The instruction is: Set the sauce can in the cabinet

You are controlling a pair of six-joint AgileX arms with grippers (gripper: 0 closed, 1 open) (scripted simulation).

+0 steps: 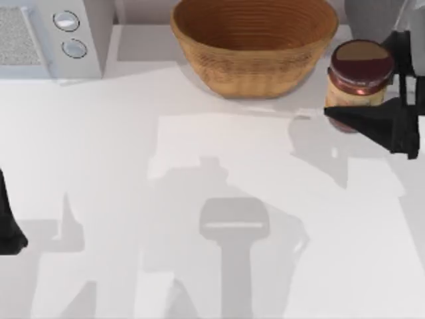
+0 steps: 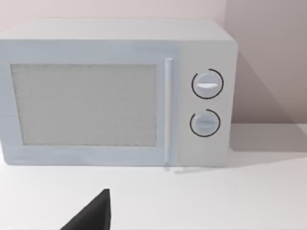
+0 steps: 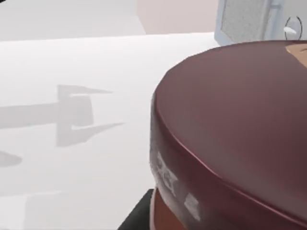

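Right claw [image 1: 372, 83] pinches can [image 1: 359, 78] near tabletop's far right edge, beside basket [image 1: 254, 45]; cabinet placement pending. Left claw [image 1: 10, 229] parked at left edge, finger state can't tell.

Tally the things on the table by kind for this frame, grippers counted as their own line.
Sauce can: 1
Basket: 1
Microwave: 1
Cabinet: 1
Grippers: 2, left gripper and right gripper
Total: 6

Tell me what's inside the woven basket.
The basket shows only its bare ribbed inner wall; its near rim hides the lowest part of the inside.
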